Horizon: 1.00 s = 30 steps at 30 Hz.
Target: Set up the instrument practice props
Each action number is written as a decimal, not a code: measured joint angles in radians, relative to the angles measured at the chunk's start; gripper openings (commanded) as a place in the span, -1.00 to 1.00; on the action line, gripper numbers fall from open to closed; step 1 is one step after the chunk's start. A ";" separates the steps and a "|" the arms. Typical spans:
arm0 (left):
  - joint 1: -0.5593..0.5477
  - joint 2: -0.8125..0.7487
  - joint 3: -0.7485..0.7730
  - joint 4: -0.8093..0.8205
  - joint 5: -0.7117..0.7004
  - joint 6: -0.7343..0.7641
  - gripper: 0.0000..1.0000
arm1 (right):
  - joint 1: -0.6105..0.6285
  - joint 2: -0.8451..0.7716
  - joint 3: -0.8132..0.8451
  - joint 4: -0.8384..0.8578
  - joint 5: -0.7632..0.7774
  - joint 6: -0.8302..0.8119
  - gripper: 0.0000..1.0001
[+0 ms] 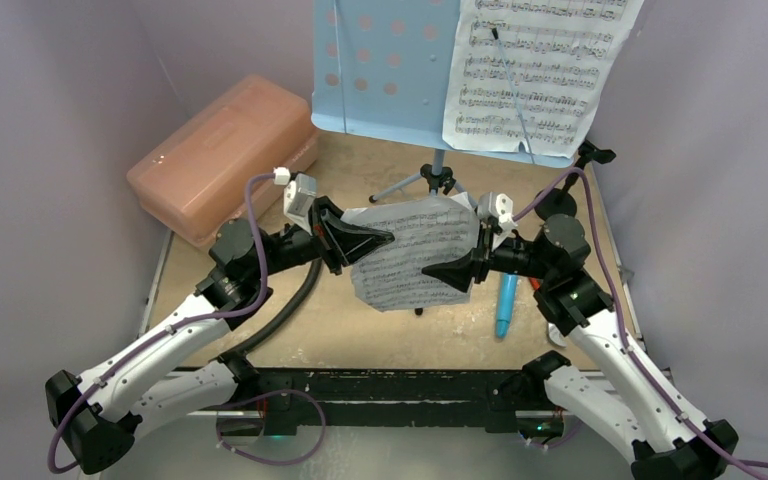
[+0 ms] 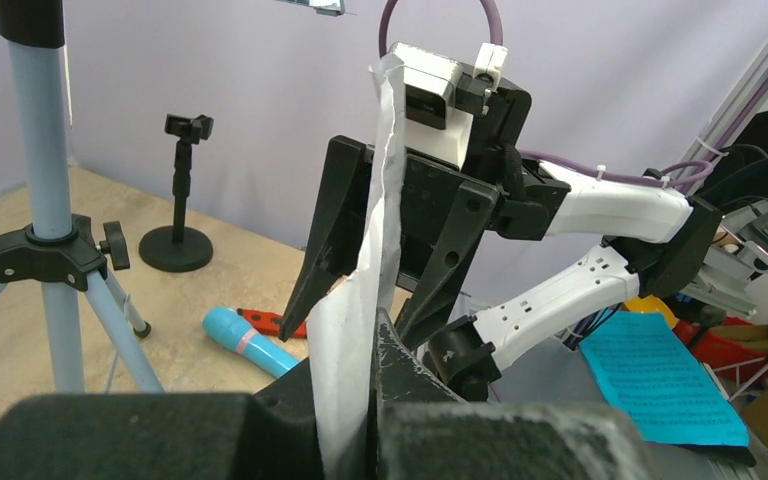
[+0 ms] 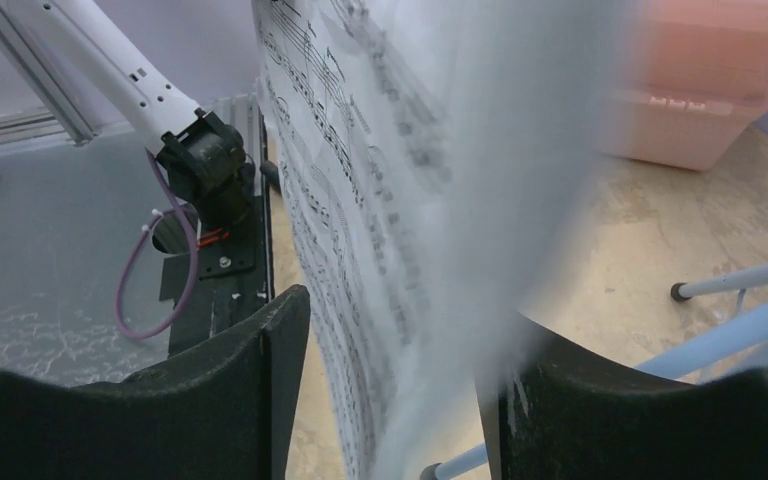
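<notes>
A light-blue perforated music stand [image 1: 380, 70] stands at the back on its tripod [image 2: 50, 250]. One sheet-music page [image 1: 535, 70] rests on the stand's right half. A second page [image 1: 415, 255] hangs upright over mid-table. My left gripper [image 1: 385, 240] is shut on its left edge, and the paper shows pinched between the pads [image 2: 365, 345]. My right gripper [image 1: 438, 272] straddles the opposite edge. Its jaws stand apart, the page [image 3: 360, 180] loose between them [image 3: 407, 312]. The turquoise microphone [image 1: 506, 305] lies on the table at right. The black mic stand [image 2: 180, 200] stands behind it.
A salmon-pink case [image 1: 225, 150] sits at the back left. A curved black hose [image 1: 285, 310] lies under the left arm. A small red item [image 2: 265, 322] lies beside the microphone. Tripod legs [image 3: 730, 320] spread across the table's middle back.
</notes>
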 measured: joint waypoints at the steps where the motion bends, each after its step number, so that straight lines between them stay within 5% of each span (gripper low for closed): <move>1: 0.000 0.000 0.000 0.005 0.000 0.000 -1.00 | 0.000 0.002 0.004 0.000 -0.003 0.000 0.14; 10: 0.000 0.000 -0.007 0.017 -0.002 -0.008 -1.00 | 0.000 0.008 0.010 -0.002 -0.022 0.007 -0.24; 18: 0.000 -0.001 -0.011 0.016 -0.026 -0.013 -0.99 | 0.000 0.011 0.011 -0.005 -0.025 0.006 -0.79; 22: 0.000 -0.007 -0.017 0.009 -0.047 -0.012 -0.76 | 0.000 0.011 0.016 -0.006 -0.025 0.006 -0.88; 30: 0.000 -0.023 -0.045 -0.018 -0.099 0.006 0.09 | 0.000 0.011 0.016 -0.016 -0.024 0.003 -1.00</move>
